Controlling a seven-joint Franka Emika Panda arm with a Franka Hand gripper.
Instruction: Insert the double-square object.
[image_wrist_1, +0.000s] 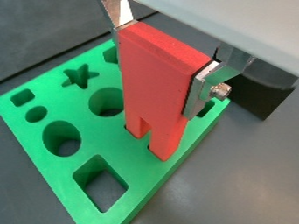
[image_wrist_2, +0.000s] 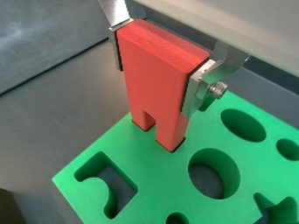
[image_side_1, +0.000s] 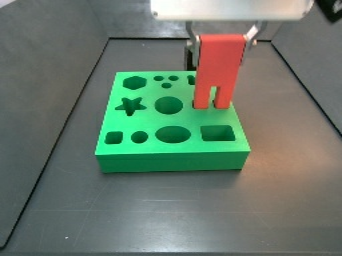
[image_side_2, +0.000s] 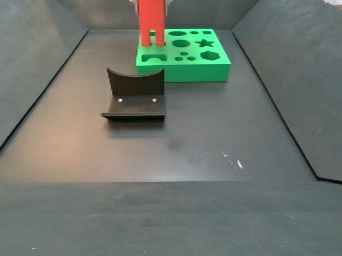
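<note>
My gripper (image_wrist_1: 162, 61) is shut on the top of the double-square object (image_wrist_1: 158, 96), a tall bright-red piece held upright with its two prongs pointing down. Both also show in the wrist view (image_wrist_2: 159, 66) (image_wrist_2: 158, 92). In a side view the gripper (image_side_1: 221, 38) holds the red piece (image_side_1: 218, 72) over the back right part of the green board (image_side_1: 174, 158). The prong tips are at or just above the board's top, near its edge (image_wrist_2: 152, 166). I cannot tell whether they touch it. The holes under the prongs are hidden.
The green board (image_wrist_1: 152, 175) has star, round, hexagon and square holes. The dark fixture (image_side_2: 134, 97) stands on the floor in front of the board (image_side_2: 187, 75) and shows beside it in a wrist view (image_wrist_1: 267, 94). Dark walls ring the floor.
</note>
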